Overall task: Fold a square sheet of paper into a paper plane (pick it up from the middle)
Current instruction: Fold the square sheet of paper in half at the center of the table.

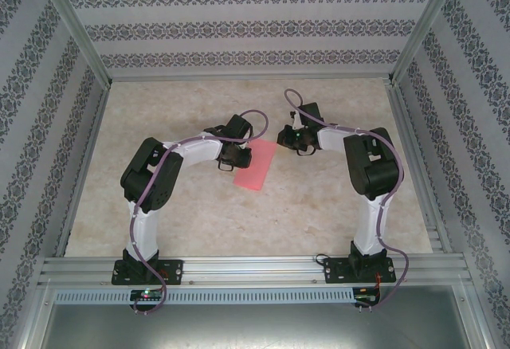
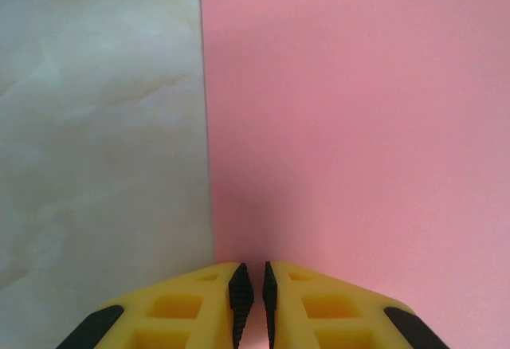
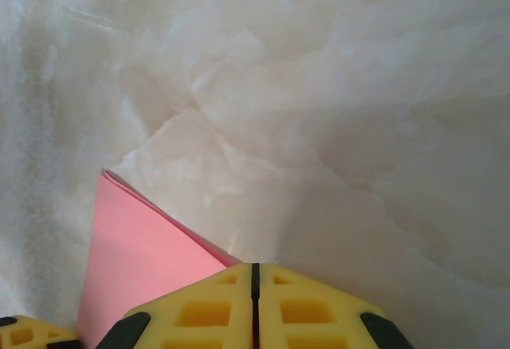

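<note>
The pink-red square sheet of paper (image 1: 256, 166) lies flat on the pale marbled table, doubled over into a narrow rectangle. Its two layers show at the corner in the right wrist view (image 3: 143, 261). My left gripper (image 1: 237, 158) points down onto the sheet near its left edge (image 2: 351, 126). Its jaws (image 2: 255, 273) stand a narrow slit apart, with nothing pinched between them. My right gripper (image 1: 285, 136) hovers just beyond the sheet's far right corner. It is shut (image 3: 255, 273), pads together on nothing. The paper plane is not yet made.
The table (image 1: 159, 205) is bare around the sheet, with free room on every side. Aluminium rails (image 1: 247, 268) run along the near edge by the arm bases. Patterned walls (image 1: 239, 30) close in the back and both sides.
</note>
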Robot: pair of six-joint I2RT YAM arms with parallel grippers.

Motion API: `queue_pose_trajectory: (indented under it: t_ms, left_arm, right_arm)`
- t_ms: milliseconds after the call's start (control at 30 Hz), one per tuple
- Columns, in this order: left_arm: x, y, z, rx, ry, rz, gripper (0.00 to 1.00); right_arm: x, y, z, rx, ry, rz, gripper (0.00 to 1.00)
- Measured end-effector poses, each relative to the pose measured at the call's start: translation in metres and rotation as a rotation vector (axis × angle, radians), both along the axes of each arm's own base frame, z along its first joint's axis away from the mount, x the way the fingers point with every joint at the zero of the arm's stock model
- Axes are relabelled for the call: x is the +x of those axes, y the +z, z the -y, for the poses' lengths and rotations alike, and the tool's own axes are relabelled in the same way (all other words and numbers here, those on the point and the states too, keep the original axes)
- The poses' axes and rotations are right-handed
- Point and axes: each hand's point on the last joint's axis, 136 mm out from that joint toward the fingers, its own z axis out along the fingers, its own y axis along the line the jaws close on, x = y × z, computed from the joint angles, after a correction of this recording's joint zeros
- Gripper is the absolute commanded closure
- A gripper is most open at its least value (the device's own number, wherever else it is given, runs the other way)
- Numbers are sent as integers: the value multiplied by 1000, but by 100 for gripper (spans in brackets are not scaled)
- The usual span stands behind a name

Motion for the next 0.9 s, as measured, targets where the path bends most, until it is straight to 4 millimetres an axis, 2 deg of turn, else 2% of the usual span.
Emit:
queue_pose_trajectory:
  t_ms: [133,267,400,500,733,900]
  left_arm:
    - [0,0,0,-2,0,-1,78]
    - [0,1,1,-4,-1,-1,78]
    - [0,1,1,-5,-1,-2,78]
    - [0,1,1,-5,-1,-2,79]
    - [0,0,1,-5,-1,-3,79]
    - [0,0,1,-7,-2,-3,78]
  right_arm:
    - [-11,21,-13,12,31,29,91]
    - [-40,37,-45,63,98,36,91]
    - [-74,25,-70,85,149,-30,91]
    - [-94,12,-79,91,163,-85,91]
    - [-118,-11,-74,84,149,-161,91]
    - [-131,-11,-77,92,164,-156,91]
